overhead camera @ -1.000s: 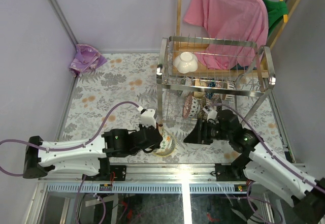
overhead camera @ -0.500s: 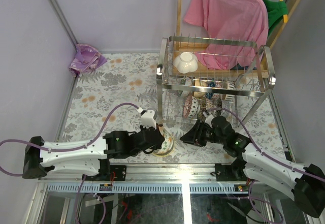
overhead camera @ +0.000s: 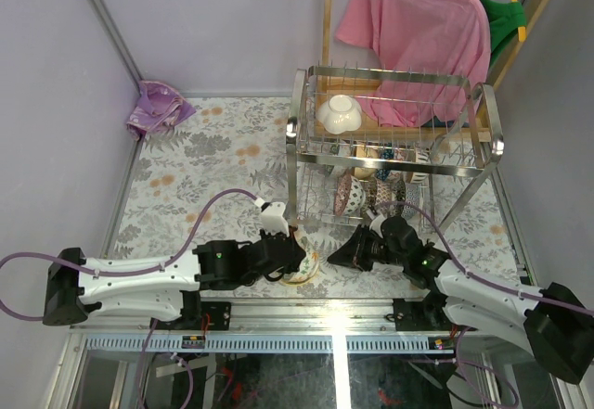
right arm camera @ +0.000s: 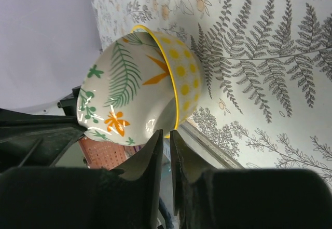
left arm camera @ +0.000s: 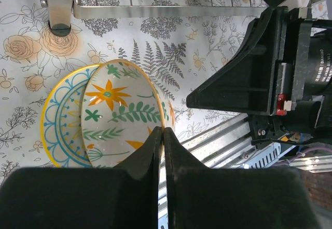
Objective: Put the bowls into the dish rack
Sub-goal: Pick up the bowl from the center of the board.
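A white floral bowl (overhead camera: 304,262) with a yellow rim sits near the table's front edge, by the dish rack's (overhead camera: 297,135) front left post. My left gripper (overhead camera: 291,255) is shut on its rim (left arm camera: 155,116). In the left wrist view it leans on a blue-patterned, yellow-rimmed bowl (left arm camera: 58,120). My right gripper (overhead camera: 345,253) is just right of the floral bowl (right arm camera: 136,89), its fingers closed to a thin slit. Its tips are at the rim and grip nothing. A white bowl (overhead camera: 339,112) sits on the rack's upper tier, and several patterned bowls (overhead camera: 351,191) stand in the lower tier.
The rack's post foot (left arm camera: 59,27) stands just beyond the bowls. A wooden-framed stand with a pink shirt (overhead camera: 422,29) is behind the rack. A purple cloth (overhead camera: 158,108) lies at the back left corner. The metal table edge (overhead camera: 334,309) is right in front of the bowl.
My right gripper has moved left and lower, closing in on the floral bowl. My left gripper has kept its hold and barely shifted.
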